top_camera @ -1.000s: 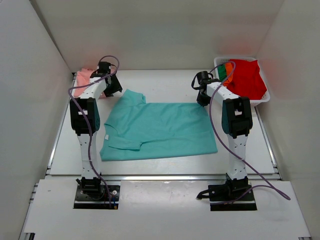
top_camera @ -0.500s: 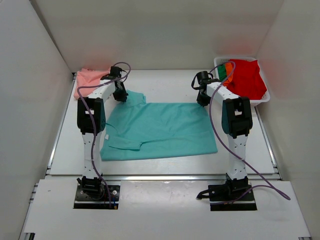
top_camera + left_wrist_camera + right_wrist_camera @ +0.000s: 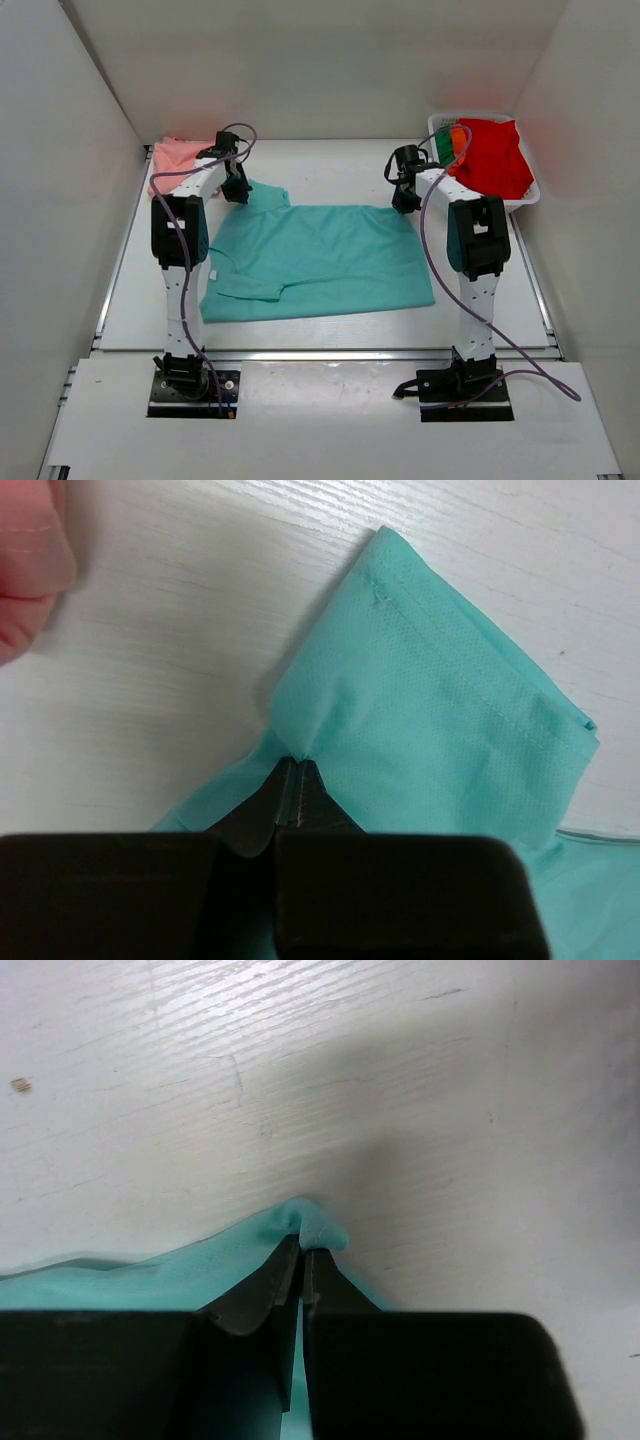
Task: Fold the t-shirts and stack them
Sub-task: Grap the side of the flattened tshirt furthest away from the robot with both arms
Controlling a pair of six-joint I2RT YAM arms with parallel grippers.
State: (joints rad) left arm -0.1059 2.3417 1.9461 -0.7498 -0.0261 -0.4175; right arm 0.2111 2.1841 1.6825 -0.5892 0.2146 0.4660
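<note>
A teal t-shirt (image 3: 320, 260) lies spread flat in the middle of the table. My left gripper (image 3: 240, 192) is shut on the teal cloth (image 3: 420, 710) at the base of the far sleeve, pinching a small fold between its tips (image 3: 295, 762). At the shirt's far right corner, my right gripper (image 3: 404, 203) is shut on a bunched bit of teal hem (image 3: 315, 1222). A salmon pink t-shirt (image 3: 172, 160) lies at the far left and shows at the upper left edge of the left wrist view. The red t-shirt (image 3: 495, 155) fills the basket, with green and orange cloth (image 3: 450, 142) beside it.
The white plastic basket (image 3: 530, 195) stands at the far right corner against the side wall. White walls close in the table on the left, back and right. Purple cables loop off both arms.
My left gripper moved right from beside the pink shirt onto the teal sleeve and closed on it. The right gripper stayed at the far right corner.
</note>
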